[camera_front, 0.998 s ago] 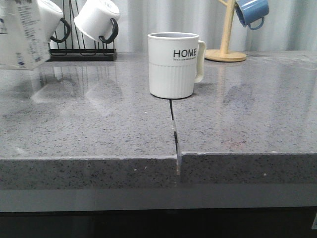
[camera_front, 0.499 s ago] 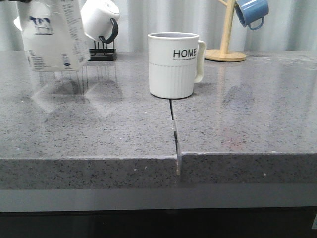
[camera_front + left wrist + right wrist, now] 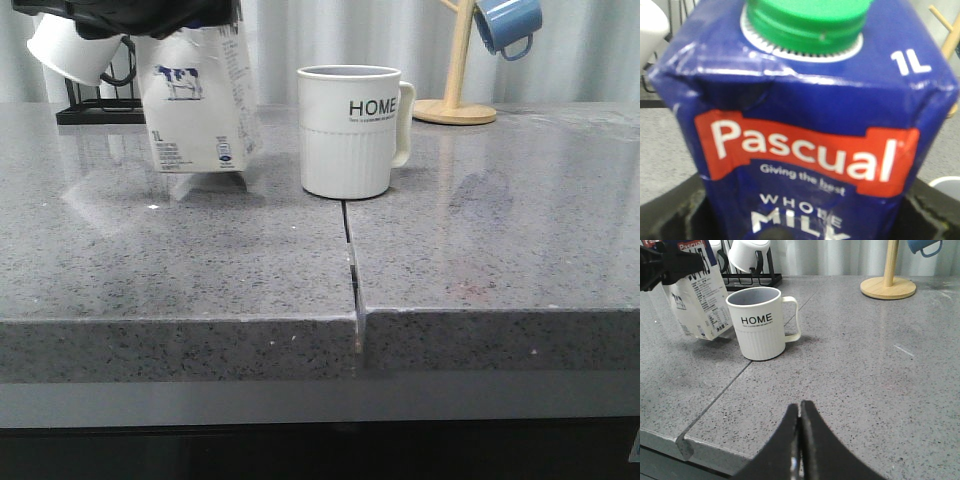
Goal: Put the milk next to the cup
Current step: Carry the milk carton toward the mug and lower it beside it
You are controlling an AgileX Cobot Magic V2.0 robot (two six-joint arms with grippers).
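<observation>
The milk carton hangs slightly tilted just above the grey counter, a short way left of the cup. My left gripper is shut on its blue top; only part of the gripper shows at the upper edge of the front view. The left wrist view is filled by the carton's blue top with its green cap. The cup, a white "HOME" mug, stands at the counter's middle with its handle to the right. It also shows in the right wrist view, with the carton beside it. My right gripper is shut and empty over the counter's near right part.
A black rack with white mugs stands behind the carton at the back left. A wooden mug tree with a blue mug stands at the back right. A seam splits the counter in front of the cup.
My left gripper has carried the carton to the right and lower, from the far left edge to just left of the cup. The cup and the right gripper have not moved.
</observation>
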